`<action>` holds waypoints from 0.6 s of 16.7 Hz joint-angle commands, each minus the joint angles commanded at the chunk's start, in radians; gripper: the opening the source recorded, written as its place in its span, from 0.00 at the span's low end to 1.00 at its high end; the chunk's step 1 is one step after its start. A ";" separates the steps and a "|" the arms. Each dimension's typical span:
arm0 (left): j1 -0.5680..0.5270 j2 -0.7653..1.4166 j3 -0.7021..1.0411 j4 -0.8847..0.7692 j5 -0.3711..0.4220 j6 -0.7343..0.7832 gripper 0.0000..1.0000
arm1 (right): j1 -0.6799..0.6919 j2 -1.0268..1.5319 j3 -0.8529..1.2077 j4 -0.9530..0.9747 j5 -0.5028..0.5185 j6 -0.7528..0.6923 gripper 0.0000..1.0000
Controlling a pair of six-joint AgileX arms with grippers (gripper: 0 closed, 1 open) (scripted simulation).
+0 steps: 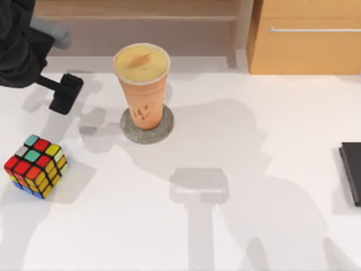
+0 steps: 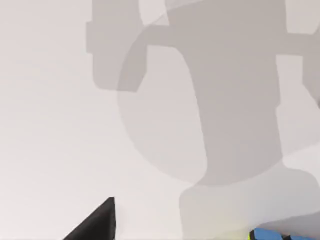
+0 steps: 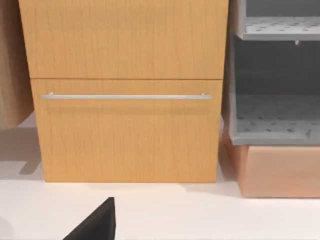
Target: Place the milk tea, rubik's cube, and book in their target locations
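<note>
The milk tea (image 1: pixel 141 86) stands upright on the coaster (image 1: pixel 147 128), rubik's cube (image 1: pixel 35 166) near-left, left gripper (image 1: pixel 65 93) far-left, its claw state impossible to tell.

White table (image 1: pixel 254 169) w/ rubik's cube (image 1: pixel 35 166) (left), coaster (image 1: pixel 146 126) under milk tea (image 1: pixel 141 84), black slab (image 1: pixel 352 171) at right edge.
</note>
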 joint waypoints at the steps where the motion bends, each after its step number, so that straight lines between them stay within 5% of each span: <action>1: 0.011 -0.001 0.004 -0.083 0.025 0.020 1.00 | 0.000 0.000 0.000 0.000 0.000 0.000 1.00; 5: 0.035 -0.006 0.005 -0.309 0.096 0.085 1.00 | 0.000 0.000 0.000 0.000 0.000 0.000 1.00; 10: 0.038 -0.008 0.001 -0.368 0.116 0.106 1.00 | 0.000 0.000 0.000 0.000 0.000 0.000 1.00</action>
